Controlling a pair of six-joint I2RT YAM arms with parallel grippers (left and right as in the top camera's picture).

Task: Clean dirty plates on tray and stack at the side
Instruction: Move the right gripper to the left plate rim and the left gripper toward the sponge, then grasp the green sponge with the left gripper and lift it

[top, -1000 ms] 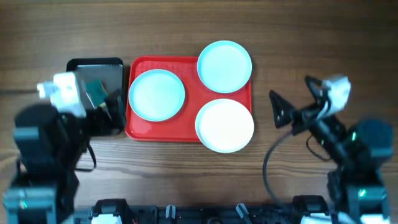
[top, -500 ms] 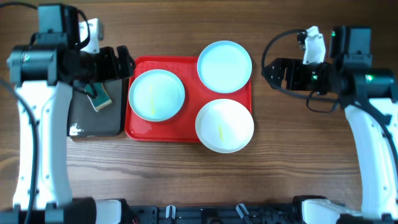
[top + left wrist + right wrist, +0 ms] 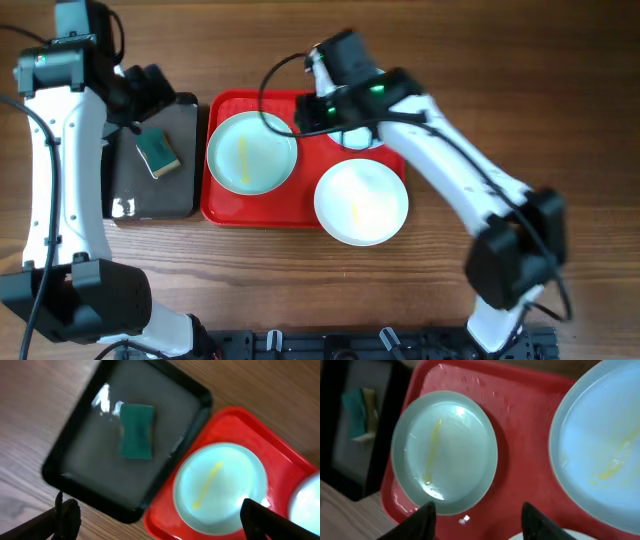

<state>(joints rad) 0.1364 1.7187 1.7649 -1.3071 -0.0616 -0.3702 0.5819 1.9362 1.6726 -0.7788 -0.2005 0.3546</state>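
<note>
The red tray (image 3: pixel 225 205) holds three pale plates. The left plate (image 3: pixel 251 152) has a yellow streak; it also shows in the left wrist view (image 3: pixel 220 485) and the right wrist view (image 3: pixel 445 450). The front right plate (image 3: pixel 361 201) has a yellow mark. The back right plate (image 3: pixel 365 138) is mostly hidden under my right arm; the right wrist view shows it (image 3: pixel 600 455) with a yellow smear. My right gripper (image 3: pixel 305 115) is open above the tray (image 3: pixel 520 460) between the left and back plates. My left gripper (image 3: pixel 150 90) is open over the black tray (image 3: pixel 135 195).
A green sponge with a yellow side (image 3: pixel 158 151) lies on the black tray left of the red tray; it also shows in the left wrist view (image 3: pixel 136 437). Wooden table (image 3: pixel 320 270) surrounds both trays.
My right arm has swung from the right side of the table to over the red tray, covering the back right plate. My left gripper has shifted a little toward the black tray's back edge.
</note>
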